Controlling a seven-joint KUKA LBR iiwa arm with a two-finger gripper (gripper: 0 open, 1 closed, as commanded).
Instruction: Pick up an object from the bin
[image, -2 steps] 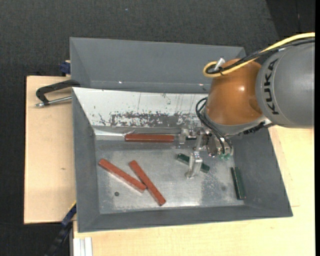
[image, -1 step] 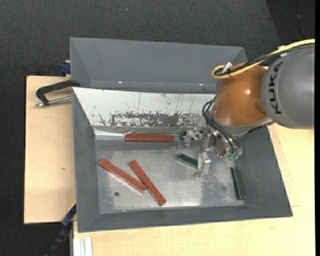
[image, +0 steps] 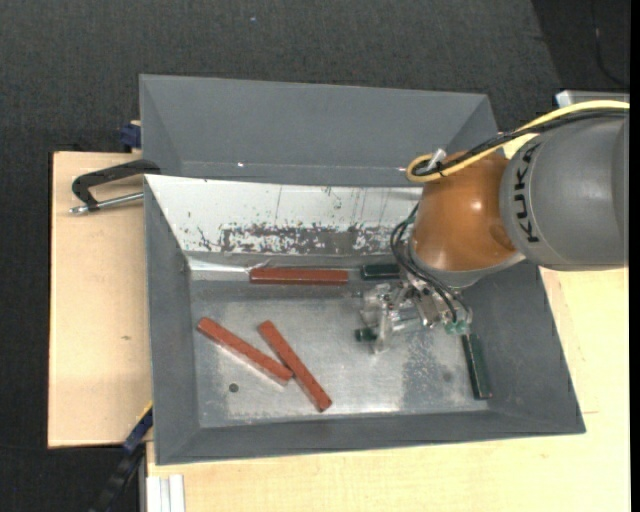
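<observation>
A small dark piece (image: 378, 270) lies against the back wall (image: 300, 205) of the bin (image: 168, 340), just beyond the gripper (image: 385, 323), which is down at a dark green bar (open or closed, I cannot tell; the bar's end shows at its fingers). Another dark green bar (image: 476, 366) lies near, toward the front right. Closing here would likely catch the bar at the fingers. Reaching back risks jamming the piece against the wall, or scraping it.

A: Pictured, right: grey arm (image: 580, 190), black "KUKA" lettering (image: 527, 205) on its casing.
B: And the wrist?
A: Glossy orange cover (image: 462, 225), yellow and black cables (image: 432, 164) looped above, silver metal gripper (image: 377, 333) below.
</observation>
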